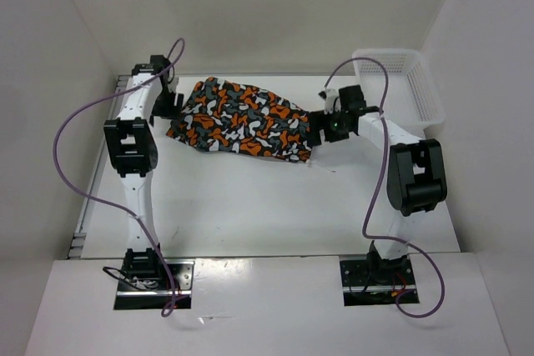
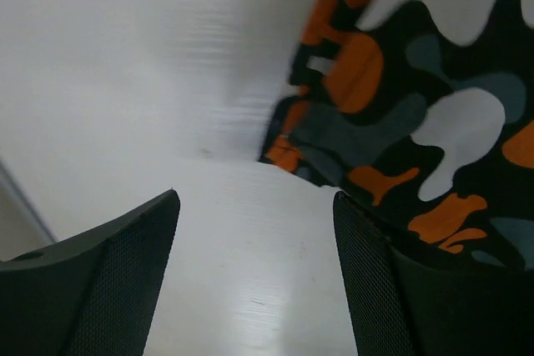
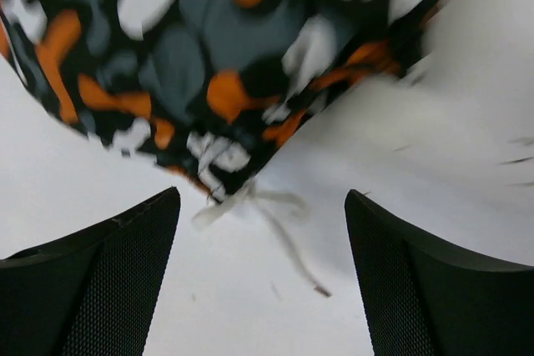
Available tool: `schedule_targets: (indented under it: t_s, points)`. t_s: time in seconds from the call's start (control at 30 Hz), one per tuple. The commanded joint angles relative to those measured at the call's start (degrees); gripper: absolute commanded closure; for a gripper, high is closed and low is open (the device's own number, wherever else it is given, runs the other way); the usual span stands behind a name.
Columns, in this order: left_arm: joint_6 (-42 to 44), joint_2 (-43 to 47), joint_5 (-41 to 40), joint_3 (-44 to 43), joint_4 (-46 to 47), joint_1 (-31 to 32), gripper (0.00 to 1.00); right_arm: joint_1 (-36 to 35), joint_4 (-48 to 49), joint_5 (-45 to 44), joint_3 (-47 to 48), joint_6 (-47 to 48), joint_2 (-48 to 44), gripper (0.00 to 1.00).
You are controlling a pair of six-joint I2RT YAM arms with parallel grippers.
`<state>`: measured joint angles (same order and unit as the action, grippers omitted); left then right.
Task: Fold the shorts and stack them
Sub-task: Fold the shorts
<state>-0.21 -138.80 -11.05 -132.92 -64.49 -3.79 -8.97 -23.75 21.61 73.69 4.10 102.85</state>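
Observation:
The camouflage shorts lie folded on the white table at the back, orange, black, grey and white. My left gripper sits at their left end, open, with a corner of the fabric reaching in between its fingers from the right finger's side. At the right end of the shorts, my right gripper is open too. A white drawstring trails from the waistband onto the table between its fingers.
A white mesh basket stands at the back right corner, just behind the right arm. White walls close in the table on the left, back and right. Purple cables loop from both arms.

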Motion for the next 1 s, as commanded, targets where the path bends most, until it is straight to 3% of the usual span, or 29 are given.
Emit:
schedule_targets:
  t_s: [0.0,0.3,0.4,0.47,0.53,0.57,0.6,0.63,0.67,0.7,0.87,0.97]
  points:
    - [0.2,4.5,7.2,6.7,3.4,3.3,0.18,-3.0,-4.0,3.5,-5.3,3.1,-1.4,0.15]
    - [0.2,5.0,7.5,12.3,9.9,3.3,0.17,-4.0,0.3,6.3,-2.9,-1.3,3.8,0.15]
    - [0.2,5.0,6.7,15.3,11.9,3.3,0.31,-5.4,1.8,6.3,-2.9,-2.9,6.3,0.19]
    - [0.2,5.6,6.2,17.0,12.5,3.3,0.5,-5.4,3.2,5.7,-2.9,-5.5,7.4,0.25]
    - [0.2,7.0,6.2,20.0,13.2,3.3,0.61,-5.4,3.9,4.9,-2.9,-6.7,8.2,0.37]
    - [0.2,7.8,6.2,21.1,13.8,3.3,0.67,-5.4,3.9,4.1,-2.9,-7.3,9.1,0.55]
    - [0.2,9.4,5.4,22.3,13.8,3.3,0.82,-5.4,4.5,3.5,-2.9,-8.1,9.8,0.64]
    - [0.2,10.4,4.9,25.0,14.3,3.3,0.86,-5.4,4.5,3.5,-2.2,-8.1,9.8,0.73]
    - [0.2,11.5,4.9,26.5,14.8,2.7,0.9,-5.4,4.5,2.9,-1.6,-8.1,9.8,0.93]
    - [0.2,13.9,4.4,28.0,14.8,2.7,0.92,-5.4,4.5,2.4,-1.6,-8.1,9.8,1.0]
    - [0.2,22.8,0.8,38.0,15.4,2.7,0.95,0.4,-0.8,8.3,-2.7,-1.7,6.1,1.0]
    - [0.2,31.0,-1.3,45.4,13.8,2.7,0.95,1.2,-9.3,7.3,-3.9,9.9,1.4,1.0]
